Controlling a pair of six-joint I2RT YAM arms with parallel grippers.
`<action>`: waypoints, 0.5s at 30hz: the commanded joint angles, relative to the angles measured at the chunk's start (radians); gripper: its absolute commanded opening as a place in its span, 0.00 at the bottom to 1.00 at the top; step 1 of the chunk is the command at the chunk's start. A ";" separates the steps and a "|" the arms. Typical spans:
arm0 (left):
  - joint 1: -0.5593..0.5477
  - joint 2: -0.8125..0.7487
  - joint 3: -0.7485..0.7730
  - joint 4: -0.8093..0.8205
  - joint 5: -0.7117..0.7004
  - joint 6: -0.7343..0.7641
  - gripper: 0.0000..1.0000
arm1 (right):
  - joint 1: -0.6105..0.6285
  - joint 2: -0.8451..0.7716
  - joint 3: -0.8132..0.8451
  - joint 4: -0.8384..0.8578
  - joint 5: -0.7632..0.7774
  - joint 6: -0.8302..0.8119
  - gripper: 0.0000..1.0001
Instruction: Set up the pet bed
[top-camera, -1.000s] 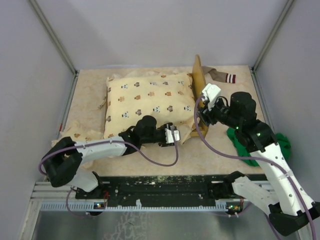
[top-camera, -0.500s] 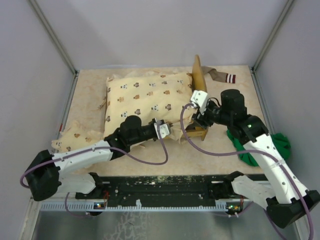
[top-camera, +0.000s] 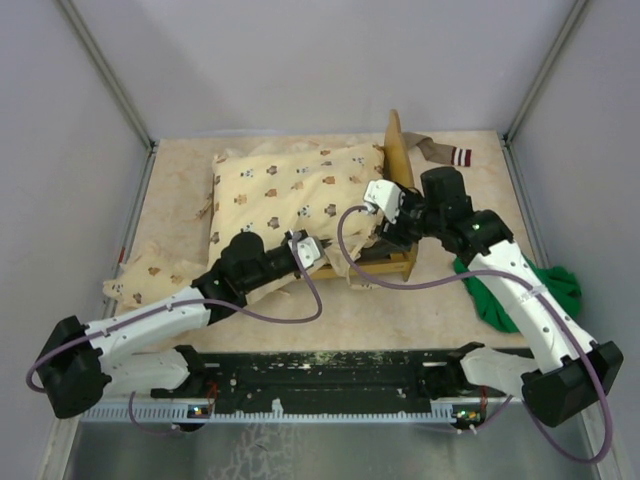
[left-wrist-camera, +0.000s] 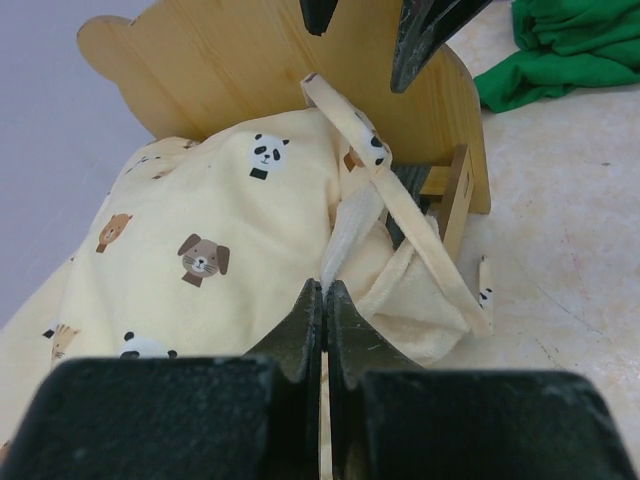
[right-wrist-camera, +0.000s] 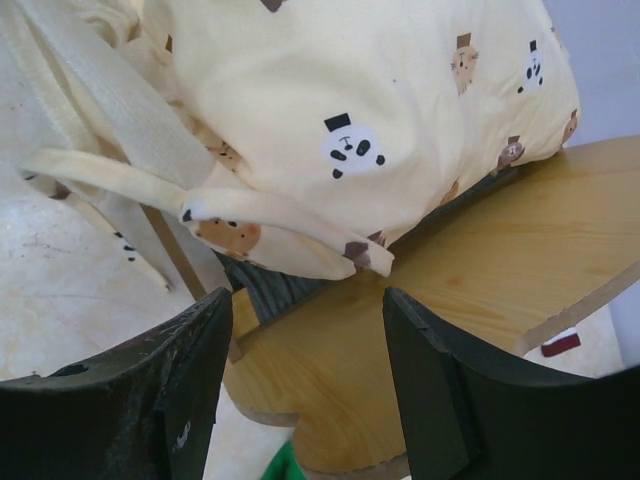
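Note:
The pet bed (top-camera: 398, 262) stands right of centre, its light-wood scalloped headboard (left-wrist-camera: 250, 60) upright and its dark grey base (right-wrist-camera: 275, 290) partly showing. A cream animal-print pillow (top-camera: 290, 195) lies over it, spreading to the left, with a loose tie strap (left-wrist-camera: 420, 240) hanging at the bed's corner. My left gripper (left-wrist-camera: 325, 295) is shut on the pillow's near edge, with a thin fold of cream fabric between its jaws. My right gripper (right-wrist-camera: 305, 370) hangs open just above the headboard (right-wrist-camera: 480, 270) and the pillow's corner, holding nothing.
A green cloth (top-camera: 560, 285) lies bunched to the right of the bed, under the right arm. A cream animal-print quilt (top-camera: 150, 272) lies at the near left. A brown striped cloth (top-camera: 445, 153) sits behind the headboard. Grey walls enclose the table.
My left gripper has shut on the pillow's edge and drawn back to the left. My right gripper has moved down over the bed and its jaws have widened.

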 joint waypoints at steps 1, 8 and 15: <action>0.017 -0.036 -0.003 0.010 -0.002 -0.026 0.00 | 0.011 0.054 0.077 0.061 0.015 -0.046 0.62; 0.029 -0.042 -0.006 0.003 0.008 -0.031 0.00 | 0.011 0.155 0.093 0.139 0.030 -0.059 0.58; 0.044 -0.037 -0.008 0.013 -0.029 -0.054 0.00 | 0.014 0.181 0.180 0.055 0.056 -0.015 0.00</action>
